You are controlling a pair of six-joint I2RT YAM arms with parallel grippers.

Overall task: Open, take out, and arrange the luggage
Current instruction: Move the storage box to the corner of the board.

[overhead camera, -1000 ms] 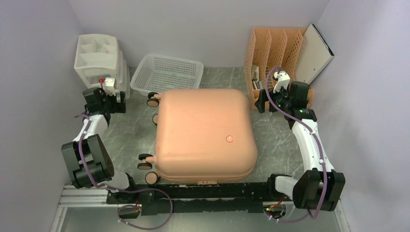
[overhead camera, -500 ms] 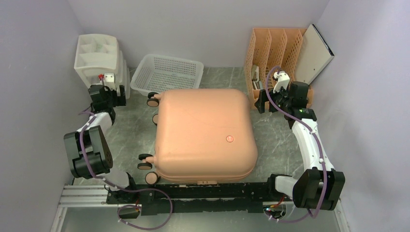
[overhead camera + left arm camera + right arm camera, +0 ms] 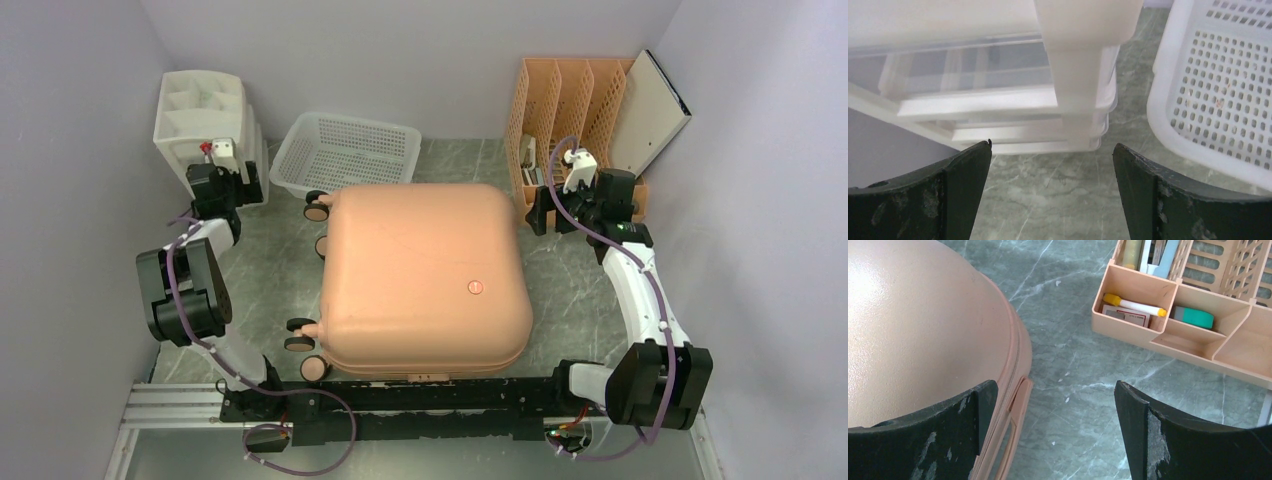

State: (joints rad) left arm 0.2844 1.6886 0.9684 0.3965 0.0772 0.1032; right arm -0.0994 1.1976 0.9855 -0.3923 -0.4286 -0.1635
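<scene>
I see the luggage (image 3: 425,280) closed, flat, mid-table, wheels toward the left edge. White drawer unit (image 3: 205,125) in far-left corner, file rack (image 3: 560,110) in far-right corner. Left gripper (image 3: 1051,146) jaws apart, empty, facing the drawers. Right gripper (image 3: 1055,384) jaws apart, empty, beside the luggage's far-right corner.

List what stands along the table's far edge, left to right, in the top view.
Drawer unit → basket → file rack → board leaning at the right wall.
</scene>
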